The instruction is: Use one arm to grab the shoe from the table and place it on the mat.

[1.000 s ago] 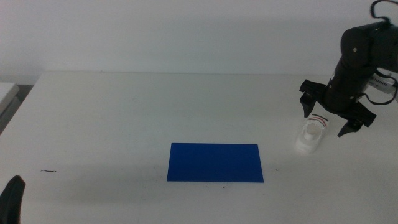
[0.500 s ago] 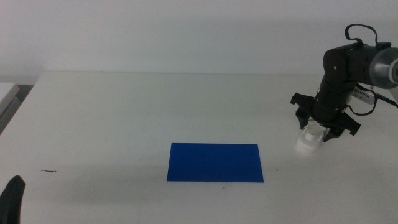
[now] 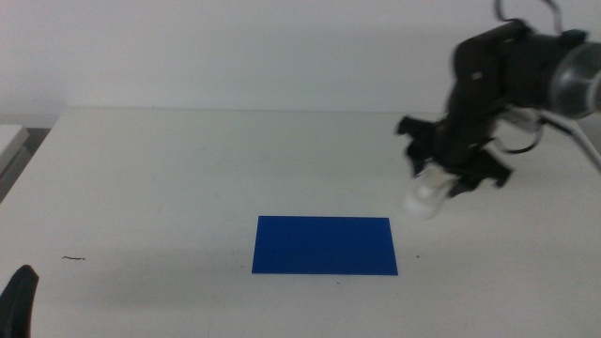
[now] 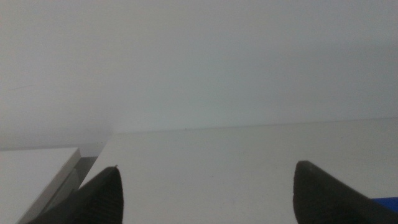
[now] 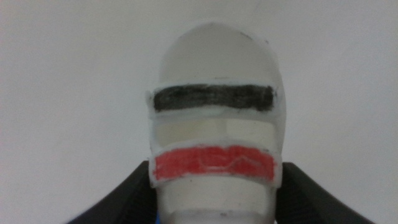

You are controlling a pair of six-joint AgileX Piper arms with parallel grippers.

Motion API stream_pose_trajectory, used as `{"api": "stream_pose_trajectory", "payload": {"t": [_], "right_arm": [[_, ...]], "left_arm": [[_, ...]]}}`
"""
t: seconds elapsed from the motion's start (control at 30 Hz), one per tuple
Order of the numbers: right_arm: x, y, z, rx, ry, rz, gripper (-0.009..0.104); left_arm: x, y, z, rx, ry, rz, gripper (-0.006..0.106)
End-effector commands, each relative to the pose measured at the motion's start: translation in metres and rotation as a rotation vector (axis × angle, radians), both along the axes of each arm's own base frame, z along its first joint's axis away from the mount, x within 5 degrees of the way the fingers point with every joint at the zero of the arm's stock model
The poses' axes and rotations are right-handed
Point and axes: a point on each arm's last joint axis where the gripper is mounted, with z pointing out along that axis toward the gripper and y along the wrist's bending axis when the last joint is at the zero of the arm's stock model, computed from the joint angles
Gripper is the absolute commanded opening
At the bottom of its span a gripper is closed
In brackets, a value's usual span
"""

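Observation:
The white shoe (image 3: 424, 195) with a black and a red strap hangs in my right gripper (image 3: 449, 180), lifted off the table (image 3: 169, 169), just right of and above the mat's far right corner. The right arm (image 3: 507, 70) comes in from the right. In the right wrist view the shoe (image 5: 214, 118) fills the space between the two dark jaws, which press on its sides. The dark-blue mat (image 3: 325, 245) lies flat at the table's front centre. My left gripper (image 3: 17, 299) waits at the bottom left corner, jaws apart and empty.
A small dark mark (image 3: 75, 257) lies on the table near the front left. A lighter surface (image 3: 9, 139) adjoins the table's left edge. A white wall stands behind the table.
My right gripper came down around the shoe, shut on it, and has lifted it and carried it left toward the mat. The left arm has not moved.

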Motion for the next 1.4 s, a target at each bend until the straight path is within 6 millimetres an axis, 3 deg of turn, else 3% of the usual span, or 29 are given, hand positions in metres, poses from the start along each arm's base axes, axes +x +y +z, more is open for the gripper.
{"api": "stream_pose_trajectory", "payload": {"t": [0.0, 0.23, 0.37, 0.5, 0.67, 0.77, 1.0, 1.2, 1.37], "right_arm": [[-0.012, 0.024, 0.003, 0.019, 0.005, 0.009, 0.032], [-0.04, 0.091, -0.007, 0.08, -0.022, 0.018, 0.032], [-0.049, 0.118, -0.021, 0.104, -0.019, 0.017, 0.032], [-0.048, 0.135, -0.03, 0.077, 0.017, 0.032, 0.032], [-0.045, 0.141, -0.032, 0.041, 0.027, 0.11, 0.032], [-0.044, 0.143, -0.029, -0.014, 0.008, 0.331, 0.031], [-0.044, 0.143, -0.026, -0.254, -0.01, 1.193, 0.029], [-0.044, 0.144, -0.026, -0.43, -0.026, 1.8, 0.029], [-0.047, 0.144, -0.028, -0.451, -0.012, 2.072, 0.029]], "left_arm": [[0.0, 0.0, 0.001, -0.002, -0.009, 0.002, 0.094], [0.0, 0.0, 0.001, -0.002, -0.009, 0.002, 0.094], [0.0, 0.0, 0.001, -0.002, -0.009, 0.002, 0.094], [0.0, 0.0, 0.001, -0.002, -0.009, 0.002, 0.094], [0.0, 0.0, 0.001, -0.002, -0.009, 0.002, 0.094], [0.0, 0.0, 0.001, -0.002, -0.009, 0.002, 0.094], [0.0, 0.0, 0.001, -0.002, -0.009, 0.002, 0.094], [0.0, 0.0, 0.001, -0.002, -0.009, 0.002, 0.094], [0.0, 0.0, 0.001, -0.002, -0.009, 0.002, 0.094]]}}
